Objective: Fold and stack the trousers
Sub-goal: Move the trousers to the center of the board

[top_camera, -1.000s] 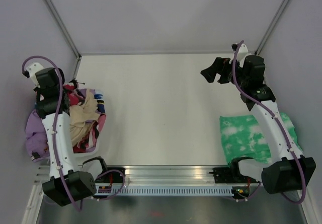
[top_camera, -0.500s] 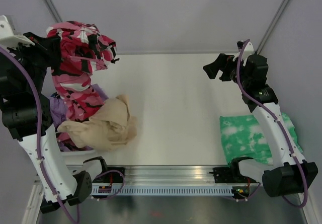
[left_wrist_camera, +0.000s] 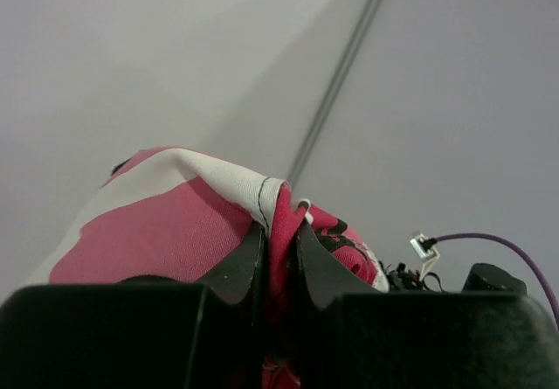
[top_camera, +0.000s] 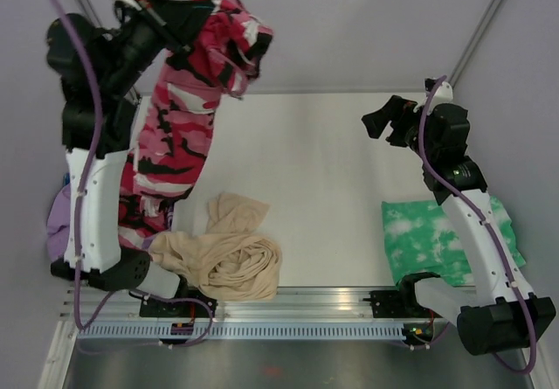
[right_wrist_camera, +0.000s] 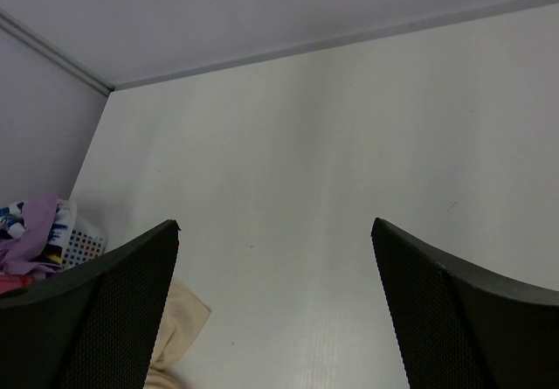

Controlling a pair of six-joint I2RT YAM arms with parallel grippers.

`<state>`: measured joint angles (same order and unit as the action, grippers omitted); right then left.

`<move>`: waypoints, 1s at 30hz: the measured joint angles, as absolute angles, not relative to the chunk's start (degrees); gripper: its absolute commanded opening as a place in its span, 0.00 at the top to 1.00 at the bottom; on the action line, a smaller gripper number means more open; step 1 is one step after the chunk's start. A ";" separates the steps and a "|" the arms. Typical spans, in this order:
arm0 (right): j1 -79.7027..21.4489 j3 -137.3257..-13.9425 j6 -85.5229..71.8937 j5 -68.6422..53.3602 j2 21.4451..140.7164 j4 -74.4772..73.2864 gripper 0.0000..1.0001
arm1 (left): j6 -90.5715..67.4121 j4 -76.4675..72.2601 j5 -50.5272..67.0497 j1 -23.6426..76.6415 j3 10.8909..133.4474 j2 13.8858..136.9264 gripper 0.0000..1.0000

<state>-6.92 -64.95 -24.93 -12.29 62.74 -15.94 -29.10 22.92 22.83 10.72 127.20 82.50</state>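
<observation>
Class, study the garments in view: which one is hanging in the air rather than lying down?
The pink camouflage trousers, pinched in the left hand; the beige garment, green tie-dye garment and lilac garment lie low.

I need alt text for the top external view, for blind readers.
The left gripper holds the camouflage trousers high at the left of the table, legs hanging down. A beige garment lies crumpled near them; the right gripper is open.

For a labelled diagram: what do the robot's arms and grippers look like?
The left arm and right arm have white links between bulky black joint housings, each trailed by a looping purple cable. The right gripper has broad black fingers with dotted-textured pads; the left gripper has black tapered ones.
</observation>
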 measured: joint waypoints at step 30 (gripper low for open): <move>-2.79 -60.97 -26.74 0.54 53.41 -28.88 0.02 | -25.36 41.30 -1.19 32.18 81.28 81.28 0.00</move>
<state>-2.79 -60.97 -26.74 0.54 53.41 -28.88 -25.36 41.30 -1.19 32.18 81.28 81.28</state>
